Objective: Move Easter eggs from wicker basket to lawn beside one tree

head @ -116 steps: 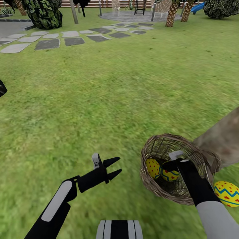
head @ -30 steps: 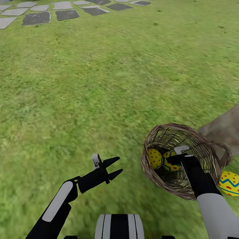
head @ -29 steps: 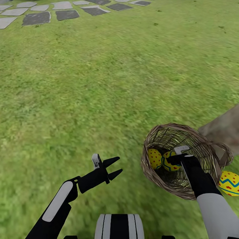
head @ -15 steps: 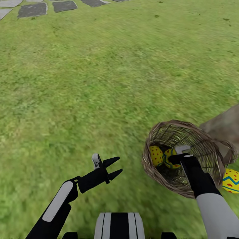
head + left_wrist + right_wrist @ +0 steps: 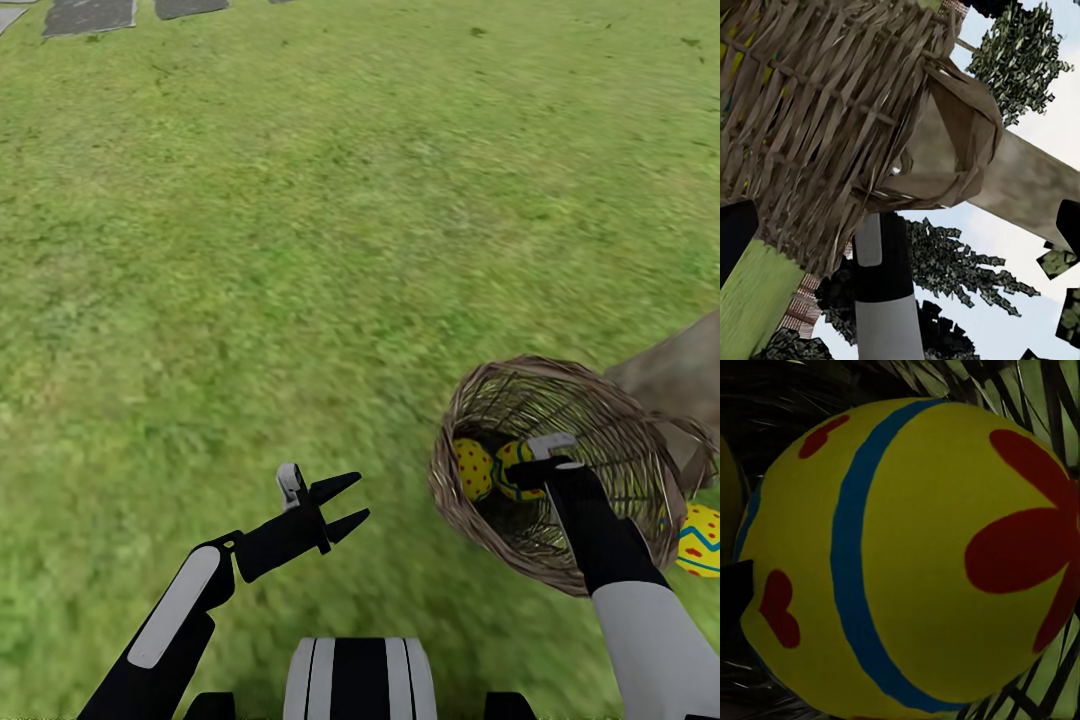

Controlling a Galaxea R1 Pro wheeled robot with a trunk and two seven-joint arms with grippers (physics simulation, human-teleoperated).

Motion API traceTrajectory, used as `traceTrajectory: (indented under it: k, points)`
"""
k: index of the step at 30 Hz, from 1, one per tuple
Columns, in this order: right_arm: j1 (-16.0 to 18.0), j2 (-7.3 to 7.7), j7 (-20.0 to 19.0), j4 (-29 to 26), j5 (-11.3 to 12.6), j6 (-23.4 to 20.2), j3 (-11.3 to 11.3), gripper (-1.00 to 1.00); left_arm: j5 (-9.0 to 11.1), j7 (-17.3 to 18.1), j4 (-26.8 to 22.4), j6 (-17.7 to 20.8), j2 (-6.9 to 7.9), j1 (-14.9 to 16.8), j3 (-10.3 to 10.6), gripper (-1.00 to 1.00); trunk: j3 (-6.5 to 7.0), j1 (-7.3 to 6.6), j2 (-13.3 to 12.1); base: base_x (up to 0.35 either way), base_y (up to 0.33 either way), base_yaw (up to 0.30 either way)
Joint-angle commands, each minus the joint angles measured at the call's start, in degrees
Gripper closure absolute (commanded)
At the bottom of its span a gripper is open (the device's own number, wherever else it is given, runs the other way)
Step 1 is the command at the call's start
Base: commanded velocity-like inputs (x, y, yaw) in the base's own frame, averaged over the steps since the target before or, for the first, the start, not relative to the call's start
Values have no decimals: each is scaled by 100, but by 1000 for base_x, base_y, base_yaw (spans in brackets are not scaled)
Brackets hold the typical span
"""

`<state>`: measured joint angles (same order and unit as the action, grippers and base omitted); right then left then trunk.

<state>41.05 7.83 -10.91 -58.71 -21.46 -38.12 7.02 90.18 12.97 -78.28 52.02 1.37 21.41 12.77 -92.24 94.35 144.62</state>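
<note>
The head camera has tipped further down over the last few seconds: the stepping stones [image 5: 88, 14] have slid almost off the far edge, and fence, palms and bushes have gone with them, so most of the shift is the view moving, not the things. The real change is small. The basket [image 5: 610, 425] now seems tipped a little more, its mouth turned toward the robot, and the right claw [image 5: 525, 470] sits inside that mouth, right against the nearer of the two eggs in there, the flower egg [image 5: 907, 555], which looms close before the wrist camera. Whether its fingers are pinching that egg or only pressed to it I cannot tell, since the tips are hidden. The dotted egg [image 5: 471, 467] lies just beside the claw, on the side toward the other arm. The third egg [image 5: 700, 540] is already out on the grass [image 5: 300, 250], beyond the basket's outer wall and near the tree trunk [image 5: 672, 375], which stands behind the basket's loop handle [image 5: 960, 135]. So I judge one egg delivered and the second grab in hand, with two left to lift out. The left claw [image 5: 345, 506] hangs spread and empty over the grass, well apart from the basket, unchanged in pose.
</note>
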Motion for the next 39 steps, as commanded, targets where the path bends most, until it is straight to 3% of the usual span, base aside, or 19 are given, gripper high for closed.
traceTrajectory:
  k: [1,6,7,20,39]
  points:
    - [-1,-3,-51,176,-71,-22,9,-100,-27,39,3,2,4,3,10,-100,-3,0,1,0,0,0]
    - [-1,-9,-51,176,-69,-29,8,-100,-27,39,5,2,4,3,48,-100,-48,6,3,0,0,0]
    - [-1,-9,-51,176,-69,-29,6,100,-27,39,6,2,4,3,49,-100,-48,6,3,0,0,0]
    - [-1,-10,-60,176,-69,-35,1,100,-27,33,4,2,4,3,52,-100,-26,3,2,0,0,0]
    - [-1,-10,-51,184,-69,-34,1,100,-27,39,5,2,4,3,155,-100,174,-20,-10,0,0,0]
